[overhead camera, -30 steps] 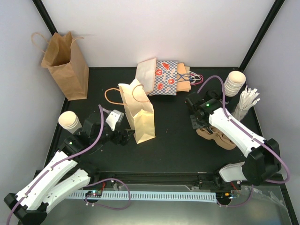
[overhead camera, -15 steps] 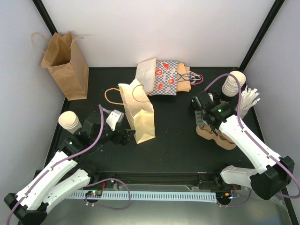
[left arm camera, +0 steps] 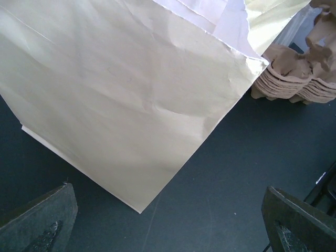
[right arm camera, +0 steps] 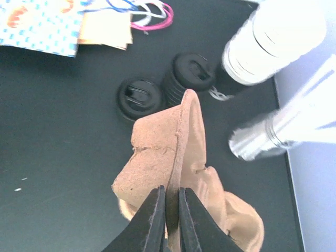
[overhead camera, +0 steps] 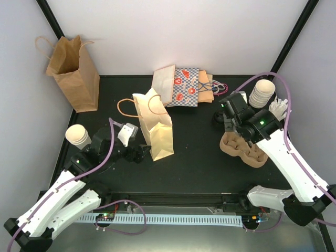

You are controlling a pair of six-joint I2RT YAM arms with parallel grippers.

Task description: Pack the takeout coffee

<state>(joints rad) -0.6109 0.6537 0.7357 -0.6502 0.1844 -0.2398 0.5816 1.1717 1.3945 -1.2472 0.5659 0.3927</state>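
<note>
We see our right hand clenched on a brown pulp carrier, white cups stacked upper right, black lids and stick bundle crowding near, another cup stack left, left hand released wide beside the cream bag.

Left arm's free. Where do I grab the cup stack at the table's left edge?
Grip the cup stack across its round side wall near the top, coming down from above with the open left gripper. It stands upright and round, so opposite sides likely seat both fingers.
</note>
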